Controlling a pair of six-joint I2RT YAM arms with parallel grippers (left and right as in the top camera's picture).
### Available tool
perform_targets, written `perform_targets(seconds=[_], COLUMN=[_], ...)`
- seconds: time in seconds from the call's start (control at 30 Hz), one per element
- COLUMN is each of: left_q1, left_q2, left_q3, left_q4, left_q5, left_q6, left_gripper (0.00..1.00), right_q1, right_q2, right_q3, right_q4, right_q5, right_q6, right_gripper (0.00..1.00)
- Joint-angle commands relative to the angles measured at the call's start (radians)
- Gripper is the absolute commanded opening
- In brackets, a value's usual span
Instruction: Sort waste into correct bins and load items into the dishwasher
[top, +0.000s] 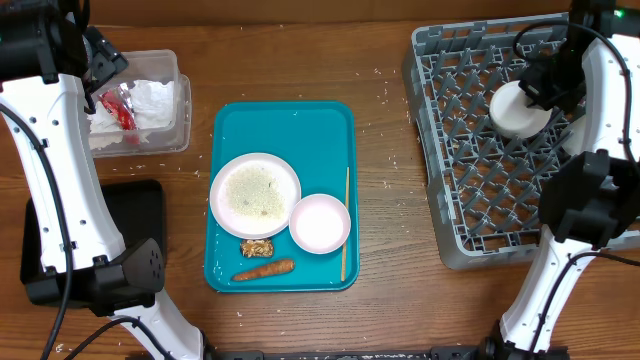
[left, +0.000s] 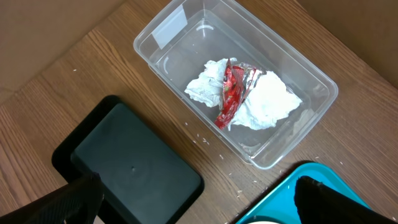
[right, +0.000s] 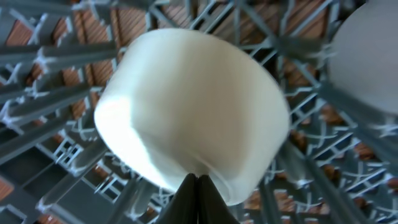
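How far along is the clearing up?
Done: napkin and red wrapper lie in the clear tub. In hand: the right tool holds a white bowl at the grey rack. Left: rice plate, small plate, stick, carrot and nut lump on the teal tray.

One teal tray (top: 230, 130), one big plate (top: 218, 180), uncounted rice grains (top: 255, 192), one small plate (top: 320, 222), one stick (top: 346, 222), one carrot (top: 265, 270), one nut lump (top: 257, 247), one tub (left: 171, 28), one napkin (left: 270, 102), one wrapper (left: 233, 93), one black tray (left: 134, 168), one rack (top: 470, 210), two cups (top: 510, 113)
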Motion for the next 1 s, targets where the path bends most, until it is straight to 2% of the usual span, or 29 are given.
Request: perform_targets(seconds=[0.0,0.4,0.53,0.63,0.77,0.87,0.93,0.97], left_q1=[-0.007,-0.007,-0.007,-0.007,-0.007,-0.007,-0.007,-0.007], left_q2=[0.01,0.01,0.01,0.01,0.01,0.01,0.01,0.01], left_q3=[0.0,0.0,0.0,0.0,0.0,0.0,0.0,0.0], left_q4=[0.0,0.0,0.0,0.0,0.0,0.0,0.0,0.0], left_q5=[-0.005,-0.005,-0.005,-0.005,-0.005,-0.005,-0.005,-0.005], left_q6=[-0.012,-0.012,-0.012,-0.012,-0.012,-0.012,-0.012,-0.012], left_gripper=[1.0,1.0,1.0,1.0,1.0,1.0,1.0,1.0], right_q1=[-0.025,-0.029,0.006,0.057,0.176,0.288,0.365,0.406], right_q2=[-0.01,-0.057,-0.129,-0.177,-0.225,-0.237,-0.237,-0.237], right_q3=[0.001,0.128,0.159,0.159,0.159,0.158,0.149,0.147], right_q4=[0.008,-0.066,-0.076,-0.073,-0.11,-0.163,-0.163,-0.163], right_q5=[0.083,0.082,-0.125,-0.296,-0.37,-0.37,-0.377,-0.387], right_q6=[0.0,0.0,-0.008,-0.079,-0.139,-0.161,-0.159,-0.156], right_gripper=[0.04,0.04,0.04,0.04,0.07,0.13,0.29,0.33])
